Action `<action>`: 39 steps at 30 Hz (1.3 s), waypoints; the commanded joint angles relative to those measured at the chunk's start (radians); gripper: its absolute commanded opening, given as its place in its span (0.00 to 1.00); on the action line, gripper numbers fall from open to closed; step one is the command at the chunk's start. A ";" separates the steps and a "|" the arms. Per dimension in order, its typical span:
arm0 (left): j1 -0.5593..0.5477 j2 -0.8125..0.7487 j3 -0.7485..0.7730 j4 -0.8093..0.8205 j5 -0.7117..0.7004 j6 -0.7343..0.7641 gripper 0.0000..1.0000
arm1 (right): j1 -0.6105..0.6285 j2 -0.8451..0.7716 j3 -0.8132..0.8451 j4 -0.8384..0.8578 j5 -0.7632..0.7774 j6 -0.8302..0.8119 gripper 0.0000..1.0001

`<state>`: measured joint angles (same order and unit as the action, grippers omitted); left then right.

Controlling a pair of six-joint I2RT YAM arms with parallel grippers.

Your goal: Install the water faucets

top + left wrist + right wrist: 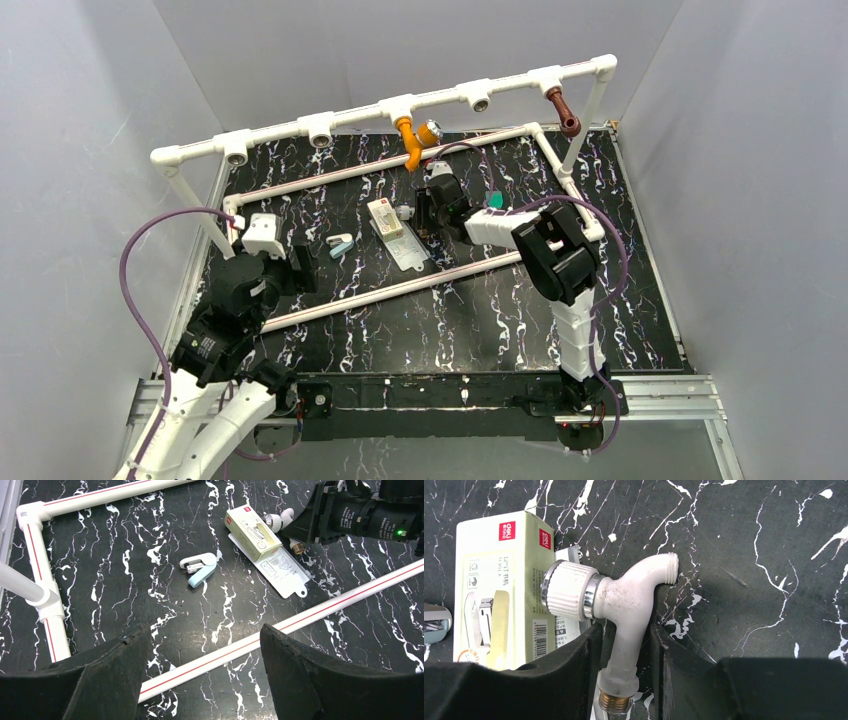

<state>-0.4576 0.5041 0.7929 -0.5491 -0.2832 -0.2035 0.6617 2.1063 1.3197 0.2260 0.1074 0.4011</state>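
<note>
Closest to the right wrist lens: black right fingers point(559, 680), set close on either side of the stem of the white faucet point(629, 605), brass thread end low between them, ribbed knob against a yellow-green box point(494, 580), spout pointing away across the table point(749, 580). Hard to tell whether pinching or just short of contact: a dark sliver on one side, none on the other. Lying flat on the table, not yet lifted. Judged as the pick-up of the last tap, with orange faucet point(410, 140) and reddish-brown faucet point(562, 108) already hanging from the white pipe frame point(275, 131) and open sockets point(481, 102) free along its top rail. To do it well: squeeze on the straight stem, not the knob or the curved spout; lift straight up, clear of the box; keep the brass thread exposed; line its axis squarely with a socket before pushing, then turn rather than force. Watch for the smooth round stem swivelling in the grip. Left fingers point(110, 680) spread wide, holding nothing, above the table near a pale blue stapler point(200, 570); possibly worth bringing over to steady the frame.
</note>
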 commanded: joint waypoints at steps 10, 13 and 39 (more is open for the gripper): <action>0.002 0.025 0.078 -0.032 0.096 -0.100 0.78 | 0.039 0.036 0.112 -0.190 0.040 -0.070 0.05; 0.002 0.036 0.103 -0.061 0.136 -0.139 0.78 | 0.039 0.004 0.090 -0.185 0.044 -0.029 0.01; 0.002 -0.026 0.025 -0.059 0.586 -0.497 0.79 | 0.148 -0.785 -0.614 0.200 -0.056 0.476 0.01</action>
<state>-0.4576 0.5011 0.8520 -0.6292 0.2001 -0.6254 0.7578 1.4017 0.7666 0.2745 0.0906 0.7586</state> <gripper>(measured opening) 0.786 0.264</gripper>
